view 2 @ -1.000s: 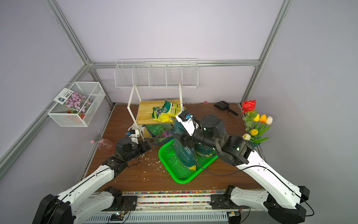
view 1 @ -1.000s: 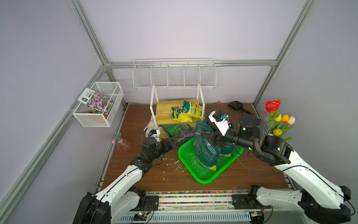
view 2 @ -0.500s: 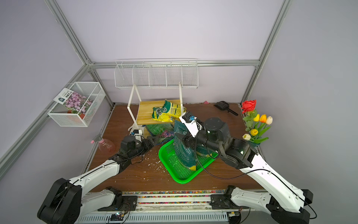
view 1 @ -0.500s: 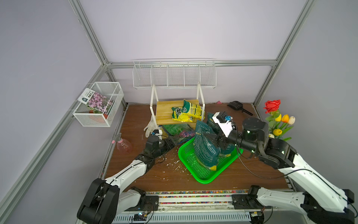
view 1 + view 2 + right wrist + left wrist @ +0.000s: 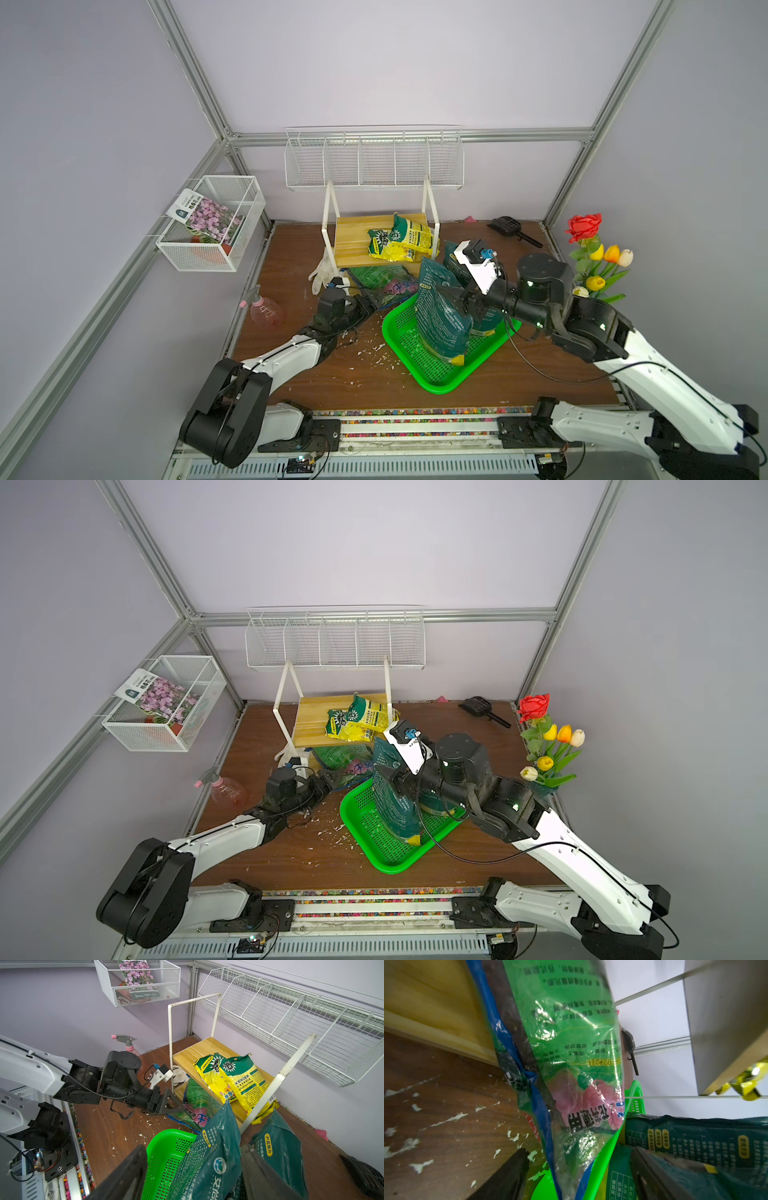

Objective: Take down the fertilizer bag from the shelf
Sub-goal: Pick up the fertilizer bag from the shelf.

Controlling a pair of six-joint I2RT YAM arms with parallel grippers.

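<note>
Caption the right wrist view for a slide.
Left gripper open at the green bag below the top board of the shelf, two yellow bags above, teal bags standing in the basket.

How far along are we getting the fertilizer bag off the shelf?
Done: dark teal bags stand in the green plastic basket. In hand: the open left gripper straddles the green see-through bag at the wooden shelf's lower board. Left: two yellow bags lie on top.

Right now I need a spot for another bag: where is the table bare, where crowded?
Bare: the table strip between the green tray and the front rail, and the corner between tray, black scoop and flowers. Crowded: around the shelf foot, with green bag, glove and left tool.
</note>
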